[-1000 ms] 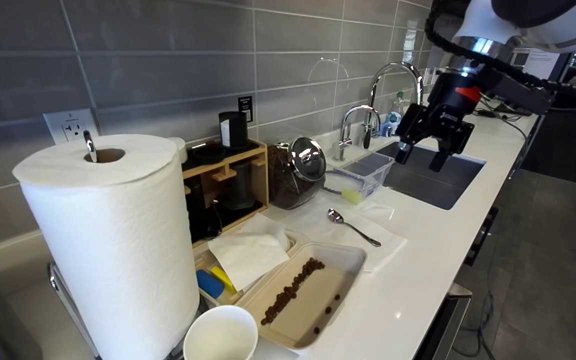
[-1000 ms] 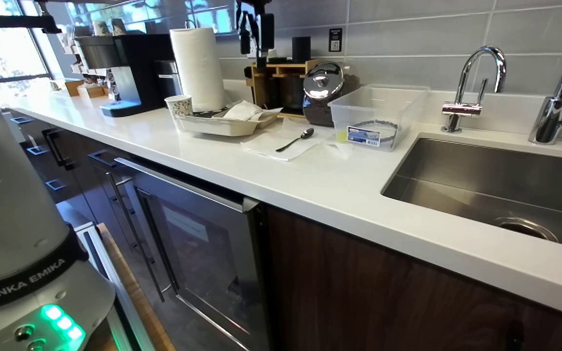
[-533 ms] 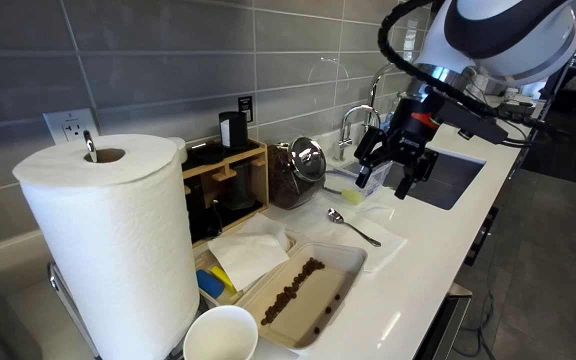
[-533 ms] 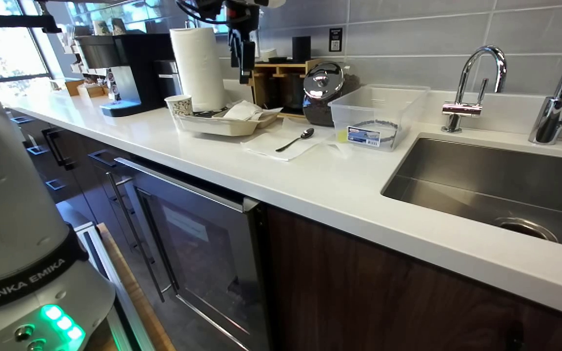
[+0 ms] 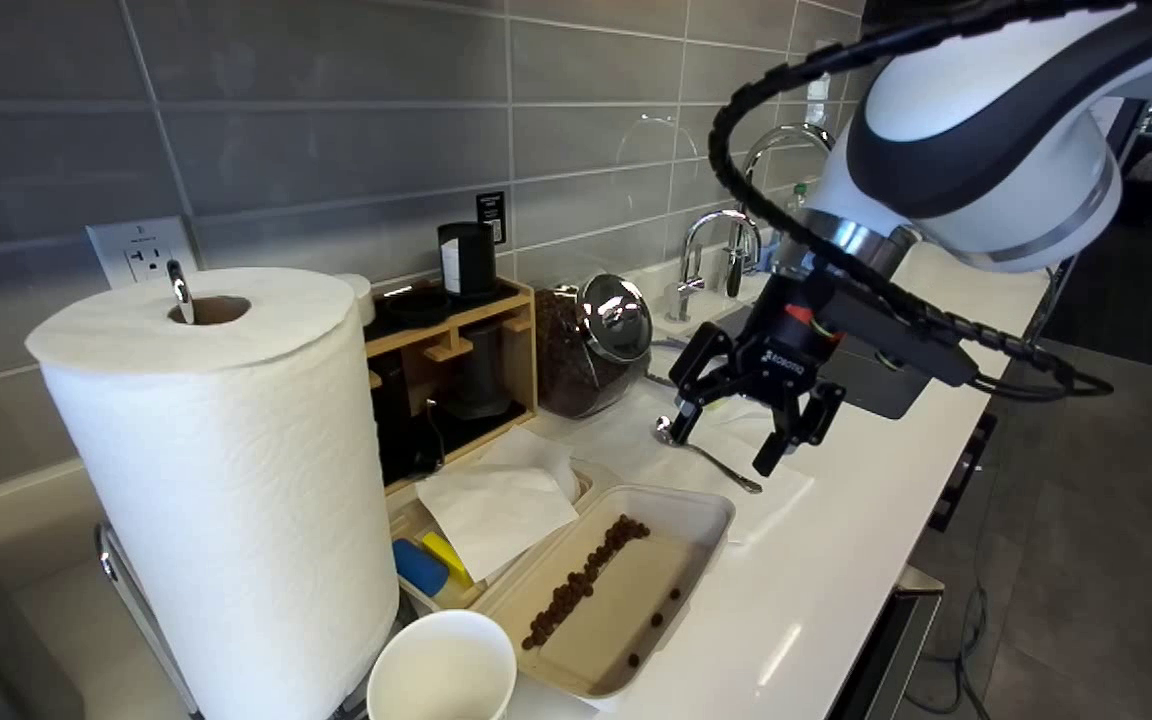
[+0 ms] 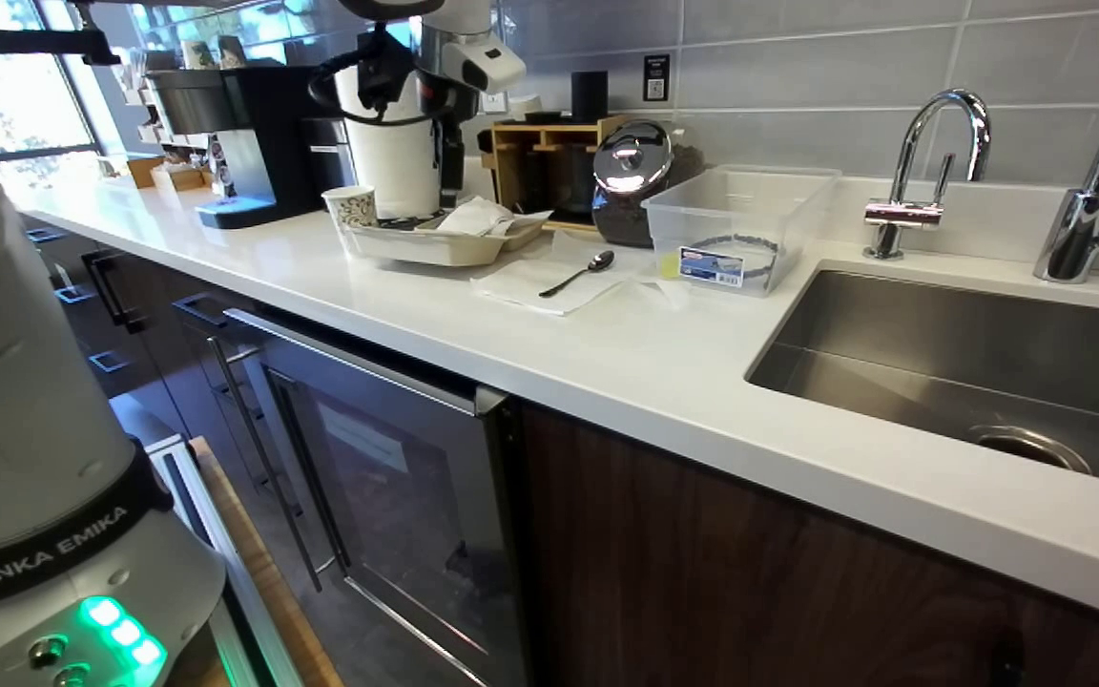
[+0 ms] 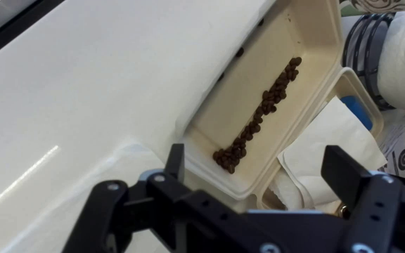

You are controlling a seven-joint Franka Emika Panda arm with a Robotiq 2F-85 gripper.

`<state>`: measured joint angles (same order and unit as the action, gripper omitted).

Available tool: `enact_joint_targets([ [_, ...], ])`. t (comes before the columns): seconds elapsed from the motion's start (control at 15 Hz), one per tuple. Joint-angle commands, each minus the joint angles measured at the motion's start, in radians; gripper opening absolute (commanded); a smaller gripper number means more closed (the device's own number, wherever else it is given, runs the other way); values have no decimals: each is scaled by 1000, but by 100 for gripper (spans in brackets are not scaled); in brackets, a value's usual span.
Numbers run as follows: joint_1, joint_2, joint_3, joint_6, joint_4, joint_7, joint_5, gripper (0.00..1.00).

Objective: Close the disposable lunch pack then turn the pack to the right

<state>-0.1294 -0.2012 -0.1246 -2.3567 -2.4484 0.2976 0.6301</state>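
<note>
See the lunch box [image 5: 621, 605] lying wide open on the white counter [image 6: 607, 353], not yet closed, near the wooden shelf [image 5: 526, 350]. Probably laid with the plain, shallow half toward the counter's front edge to leave room for folding one half over the other. Note the brown bits [image 7: 271, 100] strung loosely along that front half, likely to roll or spill on tipping. Over the back half, find a loose napkin [image 5: 501, 510], with a blue piece [image 5: 419, 567] and a yellow piece [image 5: 448, 560] just beside it, perhaps bulky enough to hinder a snug fit. Near the box, notice the gripper [image 5: 725, 444] hanging tilted downward above the counter, holding nothing, with jaws standing well apart, presumably spread to take a rim. Just beside one corner, mind the paper cup [image 5: 441, 665], close enough to get knocked during a turn, and next to it the upright paper towel roll [image 5: 221, 500]. Off the opposite end, see a spoon [image 5: 719, 465] resting on a flat paper sheet [image 6: 526, 280], probably put there to keep the counter clean. Before the gray tiled wall [image 6: 798, 57], make out a shiny-lidded jar [image 5: 571, 365] and, by it, a clear tub [image 6: 793, 219]. Farther along, find a metal sink [image 6: 950, 324] with a curved tap [image 6: 902, 212] behind it. At the opposite end, spot a dark coffee machine [image 6: 273, 134] and, beyond, a bright window [image 6: 15, 100].
</note>
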Motion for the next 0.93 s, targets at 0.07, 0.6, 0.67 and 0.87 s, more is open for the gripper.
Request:
enact_joint_targets([
  [0.07,-25,-20,-12,-125,-127,-20,113,100],
  [0.6,-52,-65,2,-346,-256,-183,342,49],
  [0.67,-57,-73,3,-367,-266,-216,380,42],
  [0.87,-76,-100,15,-388,-286,-349,499,20],
])
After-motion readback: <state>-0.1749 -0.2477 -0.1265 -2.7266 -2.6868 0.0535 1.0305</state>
